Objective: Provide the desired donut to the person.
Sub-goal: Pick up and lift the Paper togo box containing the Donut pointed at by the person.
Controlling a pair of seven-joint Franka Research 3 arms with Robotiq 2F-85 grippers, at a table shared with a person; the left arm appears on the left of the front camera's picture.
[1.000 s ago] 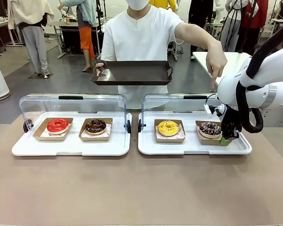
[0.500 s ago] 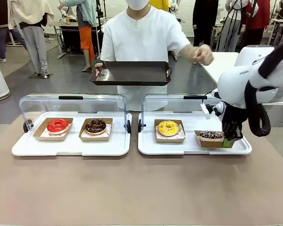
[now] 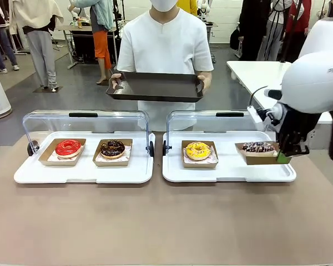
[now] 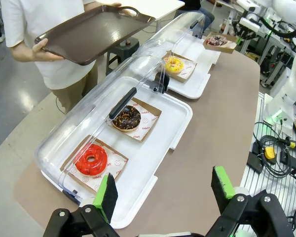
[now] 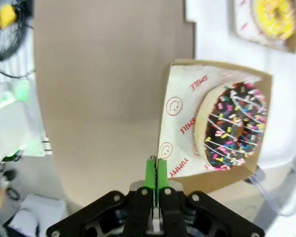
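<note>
The sprinkled chocolate donut (image 3: pixel 258 147) lies in a brown cardboard tray (image 3: pixel 261 157). My right gripper (image 3: pixel 284 157) is shut on that tray's right edge and holds it lifted over the right end of the right white tray (image 3: pixel 227 173). In the right wrist view the green fingertips (image 5: pixel 153 167) pinch the paper-lined edge beside the donut (image 5: pixel 232 126). The person (image 3: pixel 166 39) stands at the far side and holds a dark serving tray (image 3: pixel 155 86) with both hands. My left gripper (image 4: pixel 164 190) hangs open over the table's left end, with nothing between its fingers.
A yellow donut (image 3: pixel 197 150) stays on the right white tray. A red donut (image 3: pixel 68 147) and a chocolate donut (image 3: pixel 112 148) sit on the left white tray (image 3: pixel 83 173). Both clear lids (image 3: pixel 86 119) stand open at the back. Bare brown table lies in front.
My right gripper has raised the sprinkled donut in its cardboard tray off the white tray and moved it right. The person's pointing hand has returned to the dark tray.
</note>
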